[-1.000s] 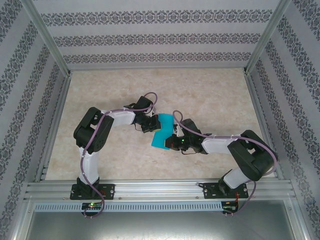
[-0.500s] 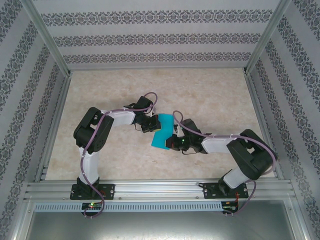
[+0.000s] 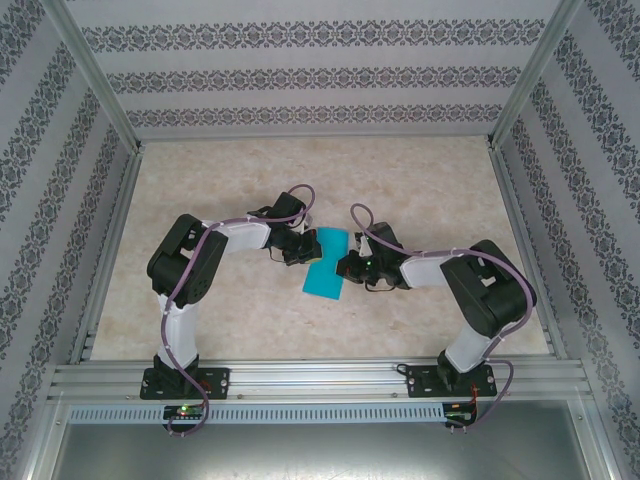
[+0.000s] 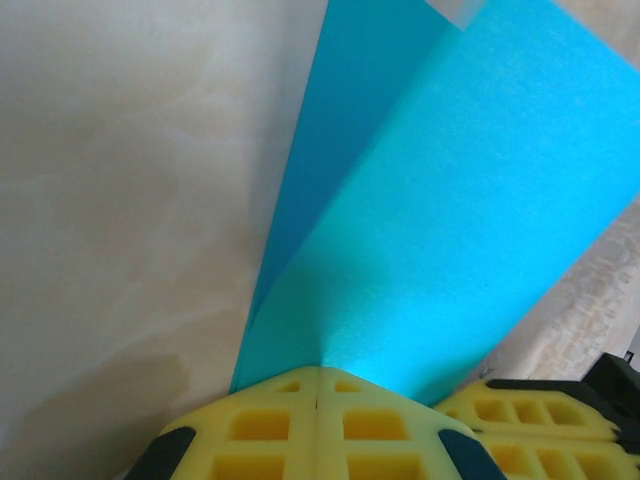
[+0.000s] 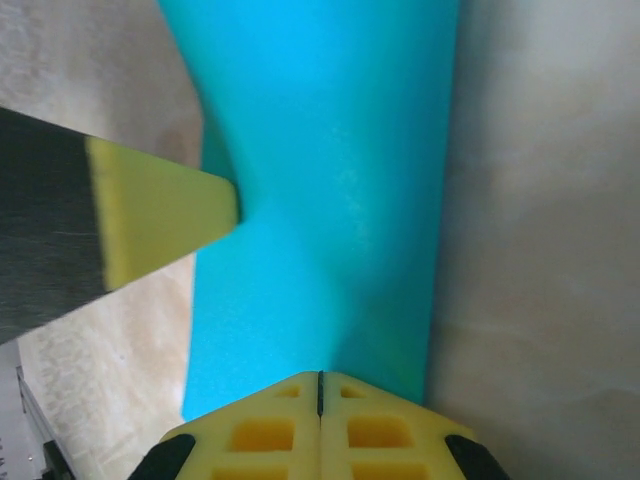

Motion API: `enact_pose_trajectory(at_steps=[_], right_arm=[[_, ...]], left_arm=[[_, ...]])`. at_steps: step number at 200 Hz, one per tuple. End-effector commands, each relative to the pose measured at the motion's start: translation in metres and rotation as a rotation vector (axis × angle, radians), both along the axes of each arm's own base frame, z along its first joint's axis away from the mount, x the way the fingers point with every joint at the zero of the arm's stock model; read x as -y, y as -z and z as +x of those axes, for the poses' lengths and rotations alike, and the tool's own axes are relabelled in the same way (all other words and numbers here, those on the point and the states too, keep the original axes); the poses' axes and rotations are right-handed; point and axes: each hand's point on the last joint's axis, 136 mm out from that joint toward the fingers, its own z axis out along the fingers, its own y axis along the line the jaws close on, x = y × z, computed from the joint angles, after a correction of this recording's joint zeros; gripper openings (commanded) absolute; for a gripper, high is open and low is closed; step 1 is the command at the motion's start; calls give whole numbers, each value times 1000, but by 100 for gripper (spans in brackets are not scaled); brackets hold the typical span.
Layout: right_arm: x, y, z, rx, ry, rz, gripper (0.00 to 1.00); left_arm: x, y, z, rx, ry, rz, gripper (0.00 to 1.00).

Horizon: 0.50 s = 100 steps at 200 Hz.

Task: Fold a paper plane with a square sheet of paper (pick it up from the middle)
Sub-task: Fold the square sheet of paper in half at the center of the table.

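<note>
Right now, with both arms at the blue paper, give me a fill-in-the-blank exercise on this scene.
1. The square sheet of paper is pinched by ____ grippers at once.
2. The left gripper has its jaws ____ on the paper's edge.
3. Seen from above, the paper sits ____ the left gripper and the right gripper.
Missing words: both; shut; between.

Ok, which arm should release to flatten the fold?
Probably right: the left end effector clamps the teal sheet where both layers meet, anchoring the fold; the right end effector pinches the opposite edge.
</note>
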Motion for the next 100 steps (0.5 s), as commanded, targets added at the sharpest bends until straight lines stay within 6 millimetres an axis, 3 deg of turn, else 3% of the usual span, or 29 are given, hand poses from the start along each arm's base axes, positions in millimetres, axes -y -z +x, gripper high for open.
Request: enact_pose_trajectory(at_steps=[1, 15, 30, 69, 100], right_arm=[[7, 15, 0, -19, -9, -39, 5], [11, 23, -8, -47, -1, -42, 5], [9, 13, -9, -29, 2, -8, 7], [-4, -44, 17, 95, -33, 31, 8], [-8, -48, 33, 107, -40, 55, 9]], left_arm=[[-15, 28, -25, -82, 10, 110, 0], [-16, 29, -25, -83, 9, 115, 0], [-17, 29, -26, -84, 11, 120, 0], [-16, 30, -25, -84, 7, 116, 0], [-17, 29, -25, -84, 9, 118, 0]])
